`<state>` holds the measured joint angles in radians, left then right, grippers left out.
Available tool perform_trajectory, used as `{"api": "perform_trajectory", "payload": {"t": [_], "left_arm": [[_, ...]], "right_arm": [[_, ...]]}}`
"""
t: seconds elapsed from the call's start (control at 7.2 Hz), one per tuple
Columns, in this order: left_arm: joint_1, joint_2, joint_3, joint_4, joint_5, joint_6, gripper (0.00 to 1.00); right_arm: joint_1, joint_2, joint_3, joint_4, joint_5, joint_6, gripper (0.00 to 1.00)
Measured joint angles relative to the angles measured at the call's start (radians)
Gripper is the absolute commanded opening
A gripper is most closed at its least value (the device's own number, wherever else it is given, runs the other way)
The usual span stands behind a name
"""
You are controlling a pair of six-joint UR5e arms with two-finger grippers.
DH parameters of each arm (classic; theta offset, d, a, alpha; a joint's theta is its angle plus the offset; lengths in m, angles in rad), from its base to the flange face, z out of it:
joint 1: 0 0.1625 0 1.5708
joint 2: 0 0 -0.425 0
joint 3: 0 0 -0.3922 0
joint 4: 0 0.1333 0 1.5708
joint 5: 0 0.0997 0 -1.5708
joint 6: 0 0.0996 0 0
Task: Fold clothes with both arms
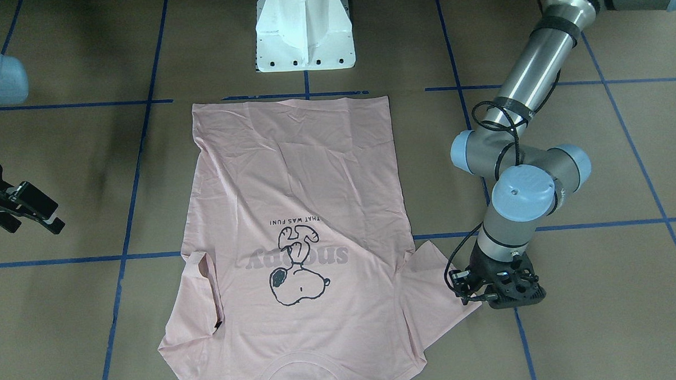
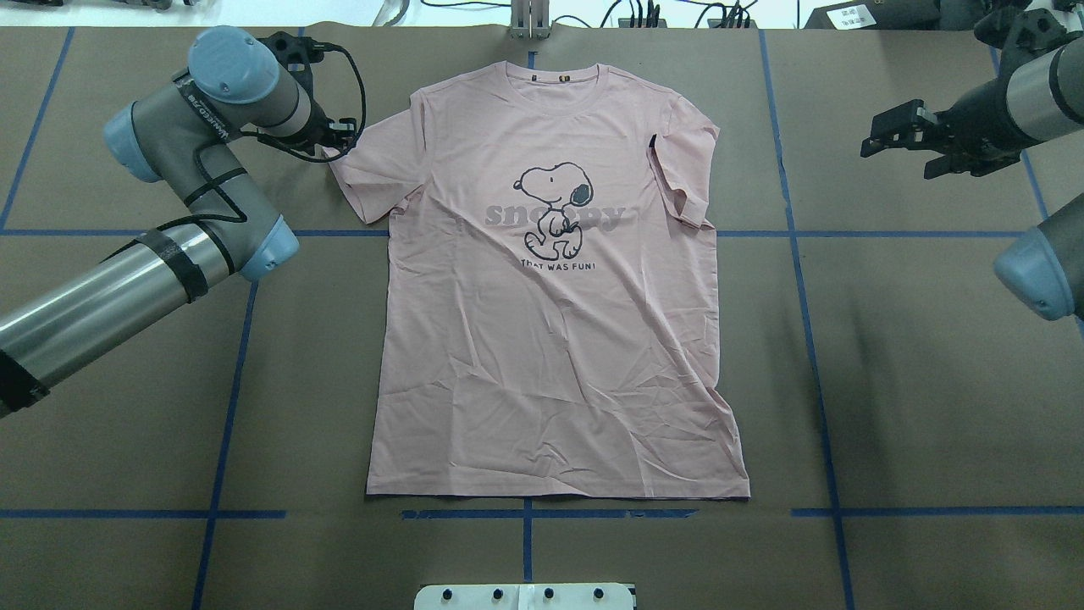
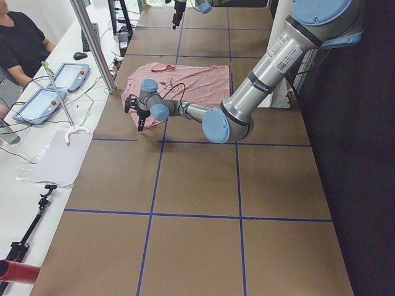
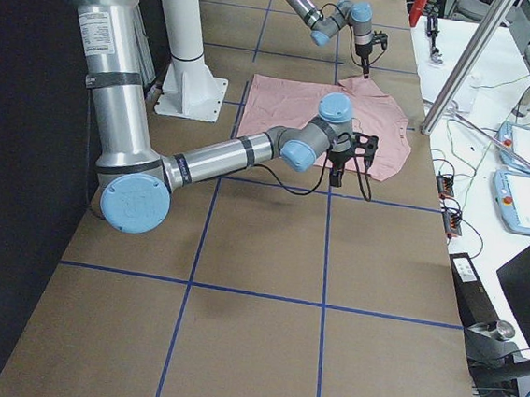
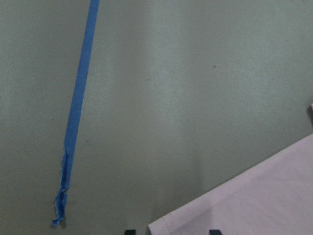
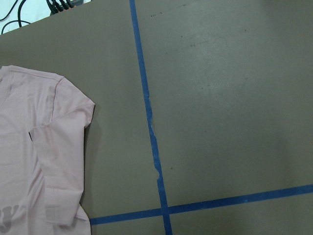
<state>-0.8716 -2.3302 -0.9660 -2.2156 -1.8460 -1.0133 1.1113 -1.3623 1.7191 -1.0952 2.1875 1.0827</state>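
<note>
The pale pink T-shirt [image 2: 550, 339] lies flat on the brown table with the Snoopy print [image 2: 555, 207] up and the collar at the far edge. One sleeve [image 2: 682, 182] is folded in over the body; the other sleeve [image 2: 373, 174] lies spread out. My left gripper [image 2: 334, 146] is low at the tip of the spread sleeve. In the left wrist view two fingertips [image 5: 129, 231] stand apart on either side of the sleeve corner [image 5: 244, 205], so it is open. My right gripper [image 2: 902, 140] hangs open and empty above bare table, well clear of the shirt.
The white pedestal base [image 2: 525, 596] stands at the near edge by the shirt's hem. Blue tape lines [image 2: 796, 254] cross the table. A bench with tablets [image 3: 43, 102], cables and a metal pole [image 3: 92, 43] runs along the far side, and a seated person is there.
</note>
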Motion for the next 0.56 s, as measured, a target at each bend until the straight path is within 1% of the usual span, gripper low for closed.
{"api": "perform_trajectory", "payload": {"t": [0.14,0.28,0.42,0.56], "left_arm": [[0.0,0.0,0.003,-0.002,0.0,0.0,0.36],[0.0,0.0,0.006,-0.003,0.001,0.0,0.11],[0.0,0.0,0.01,-0.003,0.001,0.001,0.0],[0.0,-0.002,0.011,-0.003,0.0,0.002,0.0]], "right_arm": [[0.0,0.0,0.0,0.0,0.0,0.0,1.0],[0.0,0.0,0.0,0.0,0.001,0.0,1.0],[0.0,0.0,0.0,0.0,0.001,0.0,1.0],[0.001,0.0,0.001,0.0,0.001,0.0,1.0]]}}
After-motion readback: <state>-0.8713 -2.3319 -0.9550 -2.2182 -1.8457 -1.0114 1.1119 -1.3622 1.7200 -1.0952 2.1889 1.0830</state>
